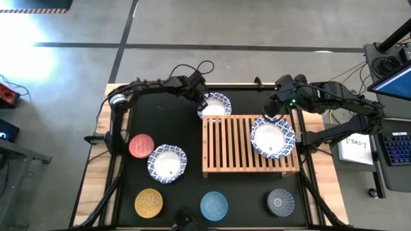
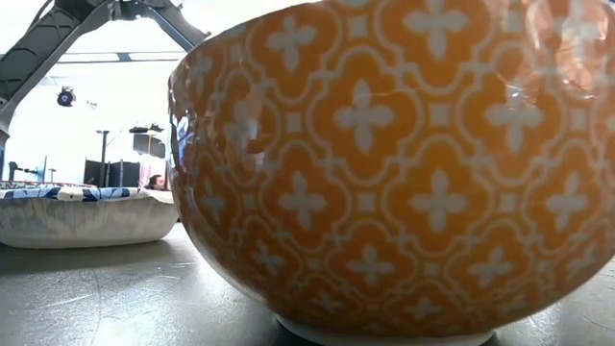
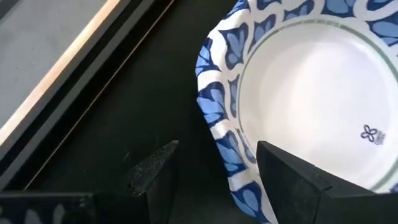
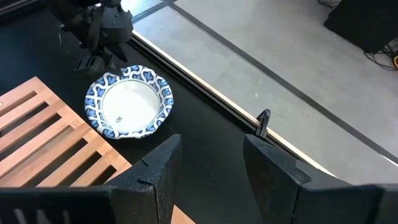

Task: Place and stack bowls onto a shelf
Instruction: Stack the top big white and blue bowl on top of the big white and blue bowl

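Counted it all from the high view. There were three wide white bowls with blue patterned rims: one at top centre just above the rack, one sitting on the rack's right half, and one left of centre on the black mat. I could only find three.

Small patterned bowls came to four: red at middle left, then yellow, light blue and dark grey in a row along the bottom.

There was one slatted wooden shelf, centre right.

Arms: two, so two grippers, the left gripper and the right gripper, both near the top.
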You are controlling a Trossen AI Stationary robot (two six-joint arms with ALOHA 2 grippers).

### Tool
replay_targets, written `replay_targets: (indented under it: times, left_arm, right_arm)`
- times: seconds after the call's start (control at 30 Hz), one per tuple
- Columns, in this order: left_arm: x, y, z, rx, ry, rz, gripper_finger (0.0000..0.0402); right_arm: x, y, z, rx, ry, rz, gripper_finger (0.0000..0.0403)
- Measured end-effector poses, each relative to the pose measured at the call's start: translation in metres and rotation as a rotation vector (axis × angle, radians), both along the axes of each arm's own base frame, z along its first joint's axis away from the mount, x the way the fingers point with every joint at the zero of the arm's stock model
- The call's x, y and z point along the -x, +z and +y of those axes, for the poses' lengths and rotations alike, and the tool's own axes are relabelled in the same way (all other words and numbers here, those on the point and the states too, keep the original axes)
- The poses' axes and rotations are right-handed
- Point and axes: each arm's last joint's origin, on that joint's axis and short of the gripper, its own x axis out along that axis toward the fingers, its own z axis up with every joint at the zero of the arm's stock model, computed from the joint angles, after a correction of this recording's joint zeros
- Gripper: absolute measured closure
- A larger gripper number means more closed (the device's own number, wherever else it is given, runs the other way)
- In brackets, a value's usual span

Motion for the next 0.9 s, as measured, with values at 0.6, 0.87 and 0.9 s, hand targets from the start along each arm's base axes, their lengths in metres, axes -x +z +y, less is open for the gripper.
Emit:
replay_targets:
  times: [0.6, 0.87, 0.9]
  left_arm:
    - [-0.0035, -0.0091, -0.0010, 0.084, -0.055, -0.039, 0.0330]
    - [-0.0007, -0.0083, 0.0039, 0.112, -0.051, -0.063, 0.0396]
    - [-0.0007, -0.0066, 0.0056, 0.109, -0.048, -0.068, 0.0398]
  right_arm:
    - [0.0000, 0.0000, 0.0000, 0.007, 0.010, 0.010, 0.0239]
    - [0.0000, 0.0000, 0.0000, 0.010, 0.016, 0.015, 0.0239]
    - [0.0000, 0.0000, 0.0000, 0.010, 0.017, 0.015, 0.0239]
